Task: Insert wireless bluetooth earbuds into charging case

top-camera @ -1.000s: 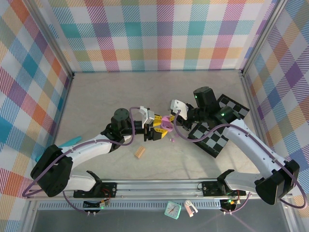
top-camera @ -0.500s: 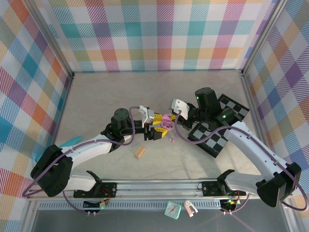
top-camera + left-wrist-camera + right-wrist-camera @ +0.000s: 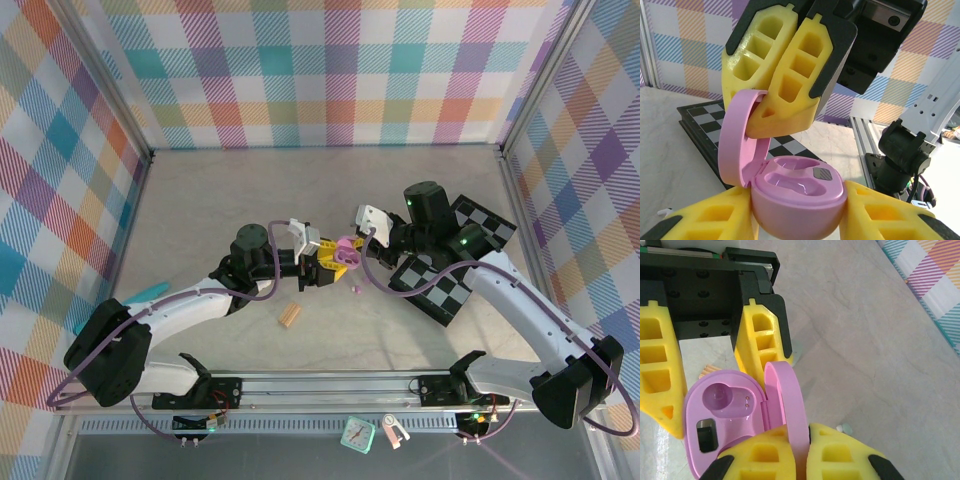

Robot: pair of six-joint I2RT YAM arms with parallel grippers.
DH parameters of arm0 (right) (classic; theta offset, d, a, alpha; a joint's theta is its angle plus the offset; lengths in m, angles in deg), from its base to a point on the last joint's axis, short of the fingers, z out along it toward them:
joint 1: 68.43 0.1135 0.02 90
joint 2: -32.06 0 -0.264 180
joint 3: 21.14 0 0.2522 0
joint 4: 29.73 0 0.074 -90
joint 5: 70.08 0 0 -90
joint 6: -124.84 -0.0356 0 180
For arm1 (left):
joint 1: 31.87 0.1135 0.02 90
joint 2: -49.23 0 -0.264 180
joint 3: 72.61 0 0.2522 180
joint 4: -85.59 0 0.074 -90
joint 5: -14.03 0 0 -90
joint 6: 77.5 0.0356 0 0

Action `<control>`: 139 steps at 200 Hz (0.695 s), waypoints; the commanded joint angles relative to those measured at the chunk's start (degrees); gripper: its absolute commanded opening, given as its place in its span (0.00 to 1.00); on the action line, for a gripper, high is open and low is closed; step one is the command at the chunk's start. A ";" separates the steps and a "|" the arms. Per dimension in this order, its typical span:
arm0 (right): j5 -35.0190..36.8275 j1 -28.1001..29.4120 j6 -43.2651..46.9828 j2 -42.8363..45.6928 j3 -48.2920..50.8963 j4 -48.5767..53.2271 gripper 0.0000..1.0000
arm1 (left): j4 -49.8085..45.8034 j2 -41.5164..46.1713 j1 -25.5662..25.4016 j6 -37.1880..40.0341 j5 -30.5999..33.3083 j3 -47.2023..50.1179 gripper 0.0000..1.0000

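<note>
Near the middle of the worktop (image 3: pixel 250 190) the two arms meet over a pink charging case (image 3: pixel 346 255). The left pincer (image 3: pixel 324 263) is clamped on the case's rounded base. In the left wrist view its yellow fingers (image 3: pixel 715 220) press against the base from both sides. The lid (image 3: pixel 737 135) stands upright on its hinge at one side of the base. The right pincer (image 3: pixel 799 440) is closed on the lid's edge, with the thin pink shell pinched between its two yellow fingers. In the left wrist view those fingers come down from above and meet at the lid's rim.

The case's interior faces the cameras. The left wrist view shows two glossy moulded wells and a small dark rectangle beside them. The right wrist view shows one round well with two tiny contact pins.

A tiny purple earbud (image 3: pixel 356 290) lies on the worktop just below the meeting pincers, apart from the case. In the right wrist view a pale speck (image 3: pixel 844 428) rests on the marbled surface beside the right pincer; it is too small to say what it is. A tan ridged block (image 3: pixel 291 315) lies nearer the arm bases, beside the left arm. A black-and-white checkerboard (image 3: pixel 450 270) lies flat under the right arm.
</note>
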 commanded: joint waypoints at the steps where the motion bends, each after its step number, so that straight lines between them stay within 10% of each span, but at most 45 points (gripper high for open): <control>1: -2.45 0.08 -1.17 0.88 0.37 -1.03 0.00 | 2.73 -0.26 -0.26 -0.07 -1.13 0.09 0.37; 40: -3.80 0.10 -1.08 0.53 0.02 0.24 0.00 | 3.32 -0.10 -0.26 0.11 -1.71 0.43 0.50; 139: -4.68 0.08 -1.88 0.52 -0.07 -0.55 0.00 | 3.49 -0.95 -0.26 -0.17 -4.14 0.01 0.45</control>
